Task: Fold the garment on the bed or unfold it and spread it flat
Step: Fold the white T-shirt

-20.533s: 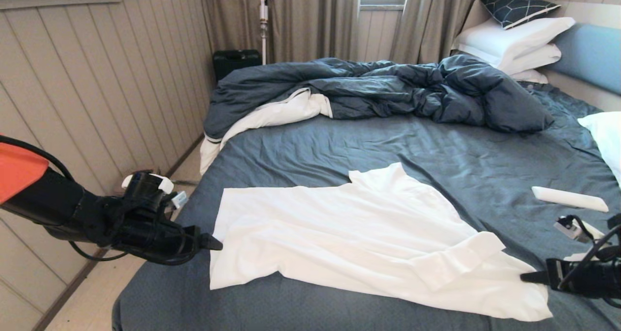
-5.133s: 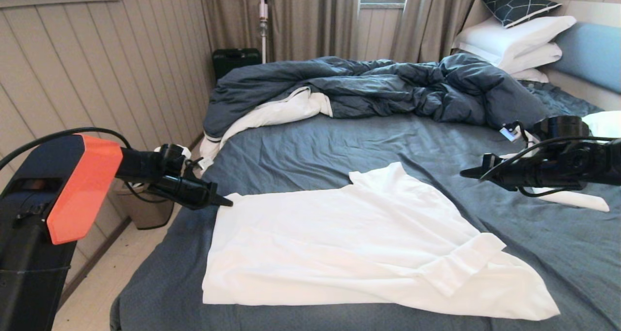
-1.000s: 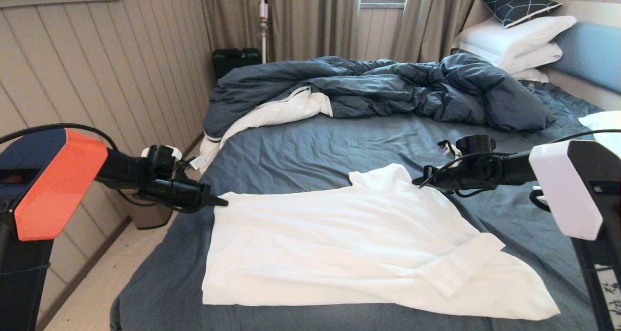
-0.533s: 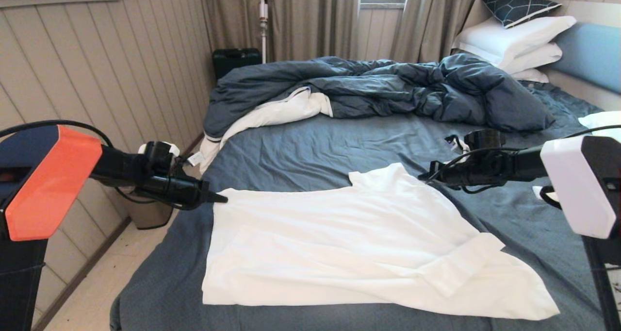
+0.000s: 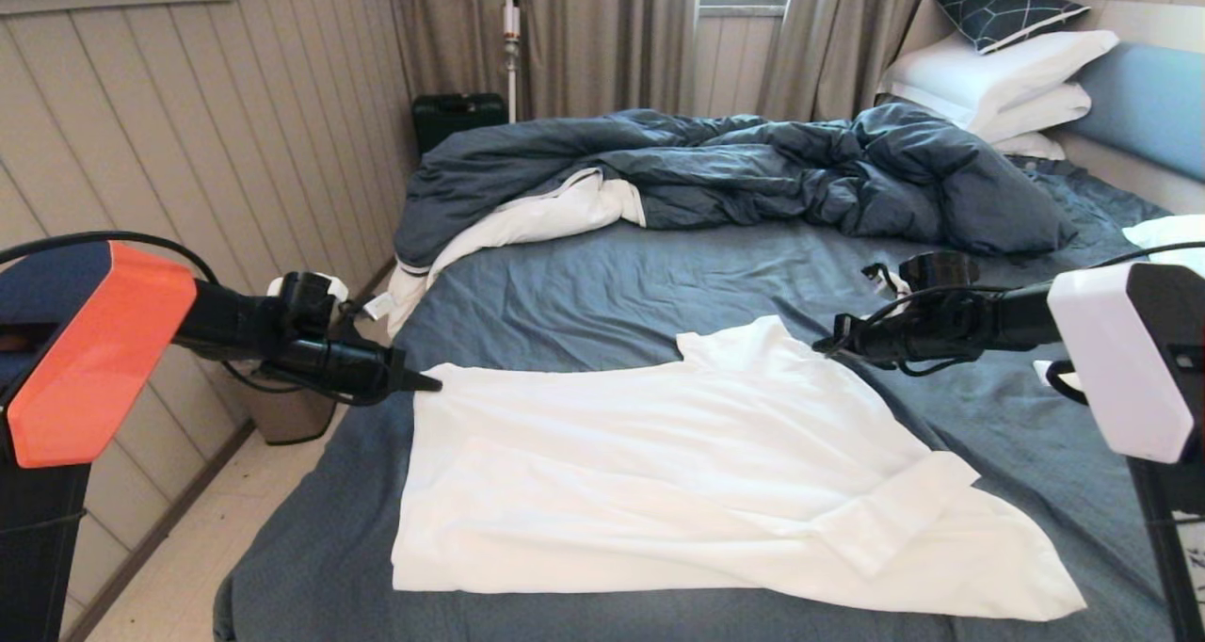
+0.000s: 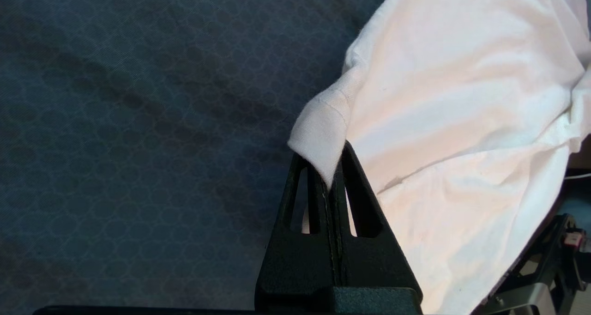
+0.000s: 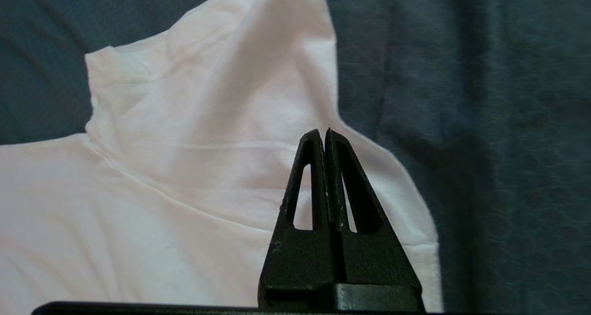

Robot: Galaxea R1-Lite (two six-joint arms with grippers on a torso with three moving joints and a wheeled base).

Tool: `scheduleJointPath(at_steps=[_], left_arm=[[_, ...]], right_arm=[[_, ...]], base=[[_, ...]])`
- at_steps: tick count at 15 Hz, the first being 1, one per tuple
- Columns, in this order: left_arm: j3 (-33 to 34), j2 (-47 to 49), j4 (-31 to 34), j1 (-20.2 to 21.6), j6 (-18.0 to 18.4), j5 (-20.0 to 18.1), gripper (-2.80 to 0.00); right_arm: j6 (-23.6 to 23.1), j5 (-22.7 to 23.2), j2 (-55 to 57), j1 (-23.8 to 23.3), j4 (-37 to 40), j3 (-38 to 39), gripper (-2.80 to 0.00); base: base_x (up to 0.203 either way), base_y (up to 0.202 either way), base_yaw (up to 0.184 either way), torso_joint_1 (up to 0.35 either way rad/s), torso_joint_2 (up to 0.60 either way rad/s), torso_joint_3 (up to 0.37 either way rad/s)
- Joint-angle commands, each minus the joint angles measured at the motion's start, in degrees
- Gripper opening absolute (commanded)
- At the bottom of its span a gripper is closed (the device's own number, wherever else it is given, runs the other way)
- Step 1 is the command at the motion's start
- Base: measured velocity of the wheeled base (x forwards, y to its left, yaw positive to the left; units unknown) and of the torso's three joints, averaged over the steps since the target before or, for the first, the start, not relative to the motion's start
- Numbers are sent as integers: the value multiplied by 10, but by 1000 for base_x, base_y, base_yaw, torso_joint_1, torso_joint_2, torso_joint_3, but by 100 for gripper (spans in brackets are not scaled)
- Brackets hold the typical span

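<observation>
The left arm reached out almost level over the near left side of the wide bed with the dark slate-blue sheet [image 5: 602, 284]. The left gripper [image 5: 435, 385] had its fingers [image 6: 323, 185] pressed tight together on a corner of the big plain white shirt of thin soft cloth [image 5: 678, 473]. That pinched corner stuck up a little between the two black tips.

The right arm came in from the right, also almost level, pointing left. The right gripper [image 5: 817, 347] had its fingers [image 7: 318, 167] shut too. It hung over the far right edge of the shirt, just right of the small short sleeve. It had no hold of any cloth there.

The shirt lay mostly flat on the sheet, spread from the left fingers across to past the right fingers. Its long side ran left to right across the bed. The short sleeve pointed away toward the rumpled dark blue duvet [image 5: 753, 171] far beyond both grippers. A folded bit lay on the shirt's near right part.
</observation>
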Motion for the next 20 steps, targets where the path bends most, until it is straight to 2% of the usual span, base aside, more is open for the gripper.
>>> scheduleJointPath(at_steps=[1,2,3,14,20], left_arm=[[-1,2,1,0,0,-2,-280],[0,2,1,0,0,-2,-280],[1,1,1,0,0,-3,-280],[3,-1,1,0,0,-3,-280],[4,-2,1,0,1,-4,-280]], right_arm=[[0,-8,2,1,0,0,-280],[-2,-31,2,1,-1,0,-50],[-7,-42,1,1,-6,0,0],[-7,-45,9,44,-9,0,0],[-7,-45,18,32,-9,0,0]], base=[[0,0,0,0,0,0],[0,0,0,0,0,0],[0,0,0,0,0,0],[0,0,0,0,0,0],[0,0,0,0,0,0]])
